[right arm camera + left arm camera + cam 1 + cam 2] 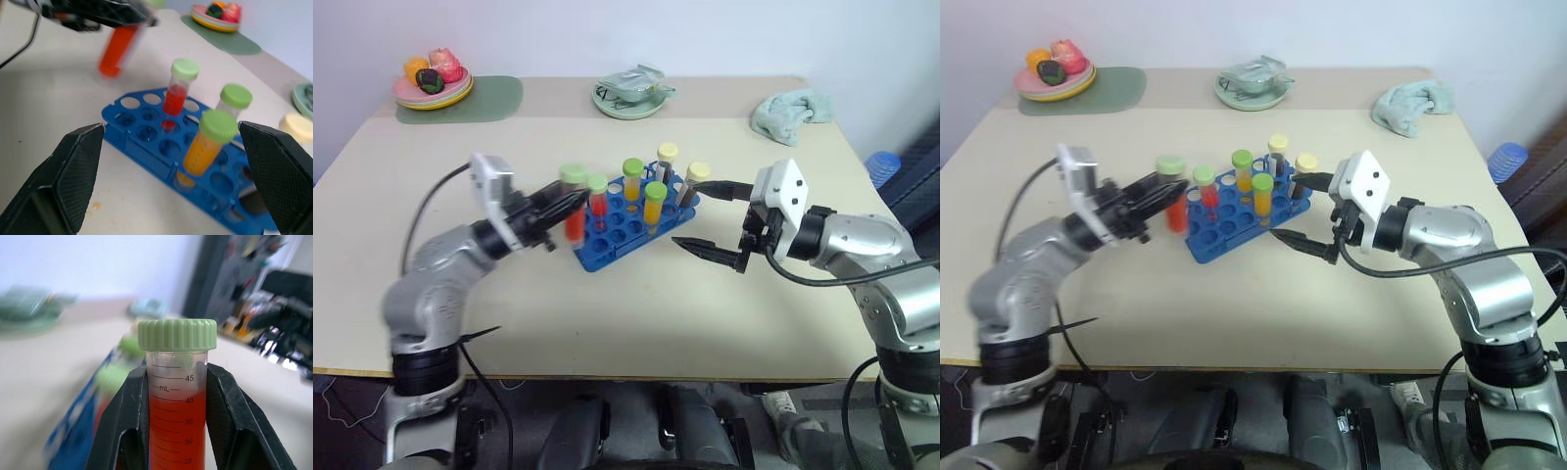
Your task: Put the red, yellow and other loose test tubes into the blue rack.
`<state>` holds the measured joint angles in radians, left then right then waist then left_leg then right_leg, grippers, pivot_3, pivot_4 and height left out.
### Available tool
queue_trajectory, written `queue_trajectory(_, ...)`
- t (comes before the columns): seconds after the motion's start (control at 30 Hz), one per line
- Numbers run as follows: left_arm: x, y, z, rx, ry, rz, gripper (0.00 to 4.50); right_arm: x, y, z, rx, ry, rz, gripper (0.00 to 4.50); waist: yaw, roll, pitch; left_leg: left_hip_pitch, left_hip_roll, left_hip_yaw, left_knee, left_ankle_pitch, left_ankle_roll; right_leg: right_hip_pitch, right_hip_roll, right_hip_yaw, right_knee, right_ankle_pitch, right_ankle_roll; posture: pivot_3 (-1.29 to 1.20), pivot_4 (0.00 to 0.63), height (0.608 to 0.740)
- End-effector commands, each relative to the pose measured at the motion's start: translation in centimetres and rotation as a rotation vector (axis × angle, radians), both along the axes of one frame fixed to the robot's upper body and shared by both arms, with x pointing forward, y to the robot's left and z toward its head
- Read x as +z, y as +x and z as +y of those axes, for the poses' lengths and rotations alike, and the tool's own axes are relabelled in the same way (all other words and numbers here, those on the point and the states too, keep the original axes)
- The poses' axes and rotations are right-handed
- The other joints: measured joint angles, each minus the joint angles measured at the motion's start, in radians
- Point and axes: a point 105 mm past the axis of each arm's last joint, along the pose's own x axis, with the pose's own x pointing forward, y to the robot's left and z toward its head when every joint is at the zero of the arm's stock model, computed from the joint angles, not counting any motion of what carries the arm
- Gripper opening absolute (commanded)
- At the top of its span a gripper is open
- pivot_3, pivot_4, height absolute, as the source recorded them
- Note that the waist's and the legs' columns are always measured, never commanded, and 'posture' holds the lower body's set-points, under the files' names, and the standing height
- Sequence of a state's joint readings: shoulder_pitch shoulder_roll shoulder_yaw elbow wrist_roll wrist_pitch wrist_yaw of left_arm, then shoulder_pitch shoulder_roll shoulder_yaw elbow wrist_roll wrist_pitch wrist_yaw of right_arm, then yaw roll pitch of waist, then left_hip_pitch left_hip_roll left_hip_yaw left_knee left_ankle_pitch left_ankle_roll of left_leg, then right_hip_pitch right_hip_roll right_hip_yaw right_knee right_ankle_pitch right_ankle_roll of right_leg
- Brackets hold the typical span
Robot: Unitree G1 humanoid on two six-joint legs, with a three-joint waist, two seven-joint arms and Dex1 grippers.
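We're pinching the red green-capped tube [575,217] in our left gripper [570,204] just beside the blue rack [607,235], probably lining up a hole, while the right gripper [710,217] is hanging spread wide beside the rack's other end.

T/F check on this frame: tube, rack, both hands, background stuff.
1. The left hand is shut on a red tube with a green cap. True.
2. That red tube stands in the rack. False: it hangs in the air beside the rack's end, in no hole.
3. The right hand grips a yellow tube. False: its fingers are spread open and hold nothing.
4. Several capped tubes already stand in the rack. True.
5. A cloth lies at the table's far right. True.
6. The fruit plate sits right beside the rack. False: it is at the far left corner.
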<state>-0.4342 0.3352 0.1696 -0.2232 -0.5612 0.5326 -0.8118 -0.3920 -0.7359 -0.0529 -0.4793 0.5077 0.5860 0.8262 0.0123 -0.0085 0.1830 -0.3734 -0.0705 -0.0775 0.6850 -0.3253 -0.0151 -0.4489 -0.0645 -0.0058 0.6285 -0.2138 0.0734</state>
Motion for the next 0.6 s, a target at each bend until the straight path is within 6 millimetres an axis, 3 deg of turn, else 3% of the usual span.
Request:
queue_trajectory(0.03, 0.5, 1.2, -1.2, 0.008, 0.006, -0.105, 1.21, 1.3, -0.9, -0.2, -0.054, 0.029, -0.063, 4.50, -0.002, 0.000, 0.000, 0.000, 0.000, 0.001, 0.000, 0.000, 0.000, 0.000, 0.000, 0.000, 0.000, 0.000, 0.000, 0.00, 0.150, 0.740)
queue_trajectory(0.17, -0.1, 2.6, -2.8, 0.008, -0.012, -0.126, 1.21, 1.2, -1.5, -0.5, -0.116, 0.051, -0.062, 4.50, 0.000, 0.000, 0.000, 0.001, 0.001, 0.001, 0.000, 0.001, -0.001, 0.000, 0.001, 0.000, 0.002, 0.000, 0.000, 0.00, 0.150, 0.740)
queue_trajectory(0.4, -2.4, 4.3, -3.6, 0.018, 0.002, -0.091, 1.21, 1.1, -2.1, -0.4, -0.174, 0.077, -0.064, 4.50, 0.001, 0.000, 0.000, 0.001, 0.001, 0.000, 0.000, 0.001, 0.000, 0.000, 0.001, 0.000, 0.002, 0.000, 0.000, 0.00, 0.150, 0.740)
queue_trajectory(0.6, -4.1, 4.4, -4.0, -0.023, 0.033, -0.066, 1.21, 0.4, -2.3, -0.8, -0.203, 0.085, -0.064, 4.50, 0.002, 0.000, -0.001, 0.001, 0.001, 0.000, 0.000, 0.000, 0.000, 0.001, 0.001, 0.000, 0.001, 0.000, 0.000, 0.00, 0.150, 0.740)
